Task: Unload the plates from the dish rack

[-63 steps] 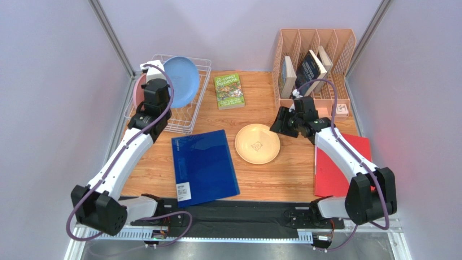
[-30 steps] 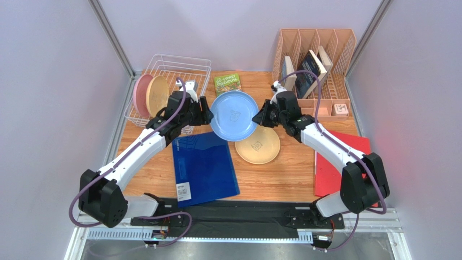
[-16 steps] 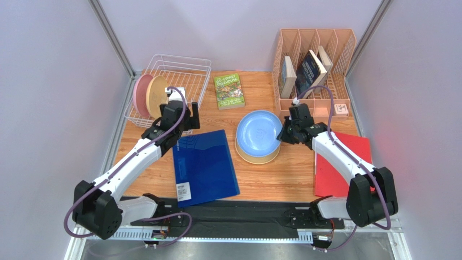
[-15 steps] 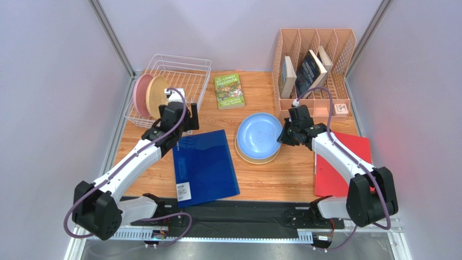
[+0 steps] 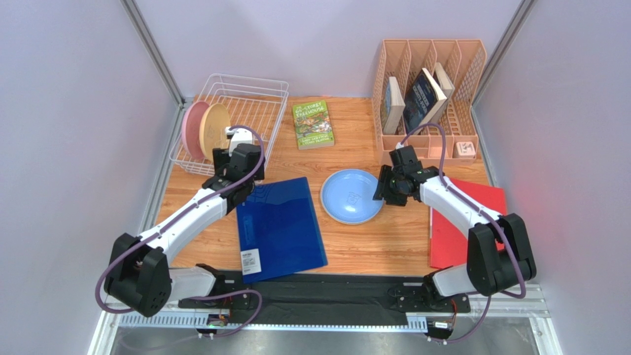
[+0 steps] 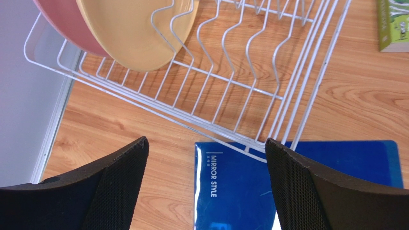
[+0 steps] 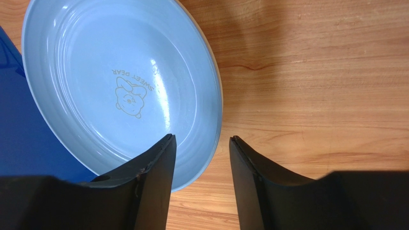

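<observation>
The white wire dish rack (image 5: 255, 96) (image 6: 269, 96) stands at the back left. A pink plate (image 5: 189, 127) (image 6: 62, 24) and a tan plate (image 5: 215, 127) (image 6: 139, 33) stand upright in its left end. A light blue plate (image 5: 352, 196) (image 7: 120, 81) lies flat on the table's middle and covers whatever is beneath it. My left gripper (image 5: 235, 166) (image 6: 206, 140) is open and empty, above the rack's front edge and the blue folder's corner. My right gripper (image 5: 384, 188) (image 7: 201, 138) is open, one finger over the blue plate's right rim, the other over bare wood.
A blue folder (image 5: 280, 228) (image 6: 297, 187) lies in front of the rack. A green book (image 5: 313, 124) lies at the back middle. A peach file organiser (image 5: 429, 89) with books stands at the back right. A red folder (image 5: 463, 229) lies at the right.
The right gripper lowered the blue plate flat onto the tan plate on the table and opened. The left gripper, having let go of the blue plate, drew back toward the rack.
</observation>
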Robot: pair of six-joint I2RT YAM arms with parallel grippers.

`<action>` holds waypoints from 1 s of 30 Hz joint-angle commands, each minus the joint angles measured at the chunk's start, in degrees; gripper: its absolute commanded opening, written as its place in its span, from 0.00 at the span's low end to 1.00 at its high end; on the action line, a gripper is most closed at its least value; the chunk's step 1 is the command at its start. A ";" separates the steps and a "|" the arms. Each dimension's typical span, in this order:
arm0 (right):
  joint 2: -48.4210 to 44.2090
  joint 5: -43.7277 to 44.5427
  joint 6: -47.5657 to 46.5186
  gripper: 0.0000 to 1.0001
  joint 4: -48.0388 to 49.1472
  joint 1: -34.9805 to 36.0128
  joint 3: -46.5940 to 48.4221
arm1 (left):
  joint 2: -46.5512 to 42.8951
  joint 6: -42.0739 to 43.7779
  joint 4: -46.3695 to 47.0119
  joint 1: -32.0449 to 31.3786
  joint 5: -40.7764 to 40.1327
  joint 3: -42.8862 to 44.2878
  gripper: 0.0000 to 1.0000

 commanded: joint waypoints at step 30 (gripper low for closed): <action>-1.91 -0.77 -2.31 0.56 2.98 0.16 3.75 | 16.20 12.45 15.01 21.15 0.74 15.29 0.92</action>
